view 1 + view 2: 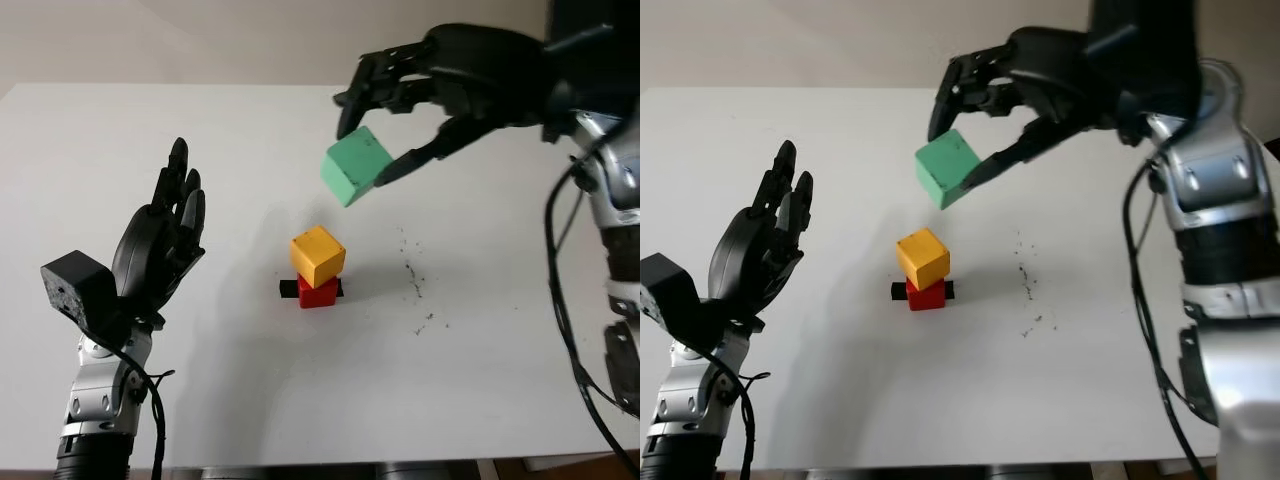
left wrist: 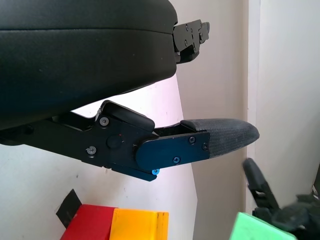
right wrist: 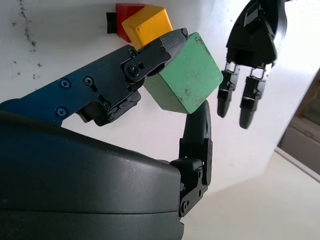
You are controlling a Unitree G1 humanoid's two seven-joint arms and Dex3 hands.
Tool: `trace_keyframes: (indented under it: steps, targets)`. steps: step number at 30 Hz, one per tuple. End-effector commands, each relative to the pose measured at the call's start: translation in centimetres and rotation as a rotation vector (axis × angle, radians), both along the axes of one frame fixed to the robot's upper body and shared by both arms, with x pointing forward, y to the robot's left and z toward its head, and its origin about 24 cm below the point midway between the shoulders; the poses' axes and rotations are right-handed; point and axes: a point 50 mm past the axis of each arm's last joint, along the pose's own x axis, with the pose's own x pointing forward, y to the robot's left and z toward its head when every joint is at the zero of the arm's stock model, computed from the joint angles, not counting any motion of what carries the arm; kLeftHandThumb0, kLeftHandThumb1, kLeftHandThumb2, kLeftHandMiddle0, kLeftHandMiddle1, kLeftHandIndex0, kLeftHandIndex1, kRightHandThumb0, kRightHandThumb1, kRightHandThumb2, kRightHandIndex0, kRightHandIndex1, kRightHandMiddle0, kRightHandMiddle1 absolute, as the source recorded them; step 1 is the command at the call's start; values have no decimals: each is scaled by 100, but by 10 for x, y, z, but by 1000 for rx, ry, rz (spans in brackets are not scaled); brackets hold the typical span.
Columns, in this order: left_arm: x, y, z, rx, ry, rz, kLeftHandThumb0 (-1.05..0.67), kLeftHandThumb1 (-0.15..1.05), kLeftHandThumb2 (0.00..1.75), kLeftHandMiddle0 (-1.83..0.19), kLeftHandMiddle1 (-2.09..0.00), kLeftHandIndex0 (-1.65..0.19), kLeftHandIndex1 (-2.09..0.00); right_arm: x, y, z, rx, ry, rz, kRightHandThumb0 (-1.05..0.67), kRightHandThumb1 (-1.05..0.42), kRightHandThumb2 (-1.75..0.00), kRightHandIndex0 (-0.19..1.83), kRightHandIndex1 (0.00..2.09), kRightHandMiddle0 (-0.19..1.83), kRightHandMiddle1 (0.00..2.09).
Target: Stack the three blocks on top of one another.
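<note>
A yellow block (image 1: pixel 318 254) sits on a red block (image 1: pixel 319 291) near the middle of the white table (image 1: pixel 250 400), over a small strip of black tape. My right hand (image 1: pixel 385 125) holds a green block (image 1: pixel 356 165) in the air, above and slightly right of that stack, pinched between thumb and fingers. The wrist view shows the green block (image 3: pixel 185 80) tilted in the grip, with the yellow block (image 3: pixel 147 24) beyond it. My left hand (image 1: pixel 165 235) is raised open to the left of the stack, palm toward it.
Small dark specks (image 1: pixel 412 280) mark the table right of the stack. The table's far edge meets a pale wall (image 1: pixel 200 40); its near edge runs along the bottom.
</note>
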Motion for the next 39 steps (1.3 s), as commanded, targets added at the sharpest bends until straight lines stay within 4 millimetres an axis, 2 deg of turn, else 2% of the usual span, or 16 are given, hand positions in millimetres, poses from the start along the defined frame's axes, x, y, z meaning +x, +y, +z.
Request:
trace_keyframes:
  steps: [1,10,18,25,39]
  targets:
    - [0,-1,2,3,-11,-5,-79,105,57,19,0,19,0,4,10,2,-15,-2,28,-43,-90,-6,23,3,38,157]
    - [0,-2,3,1,-13,-3,-79,105,57,19,-2,19,0,17,28,-35,-39,101,59,-46,-90,-6,25,5,36,159]
    - [-2,0,2,10,-13,-7,-80,105,56,19,0,19,0,17,30,-61,-63,191,67,-47,-90,-5,24,5,36,157]
    - [-1,-1,1,5,-12,-6,-79,105,56,19,0,19,0,17,31,-69,-22,243,59,-47,-90,-5,23,4,38,157]
    - [0,0,1,2,-10,-5,-78,105,56,19,0,19,0,16,26,-65,-34,215,52,-48,-91,-5,22,4,37,156]
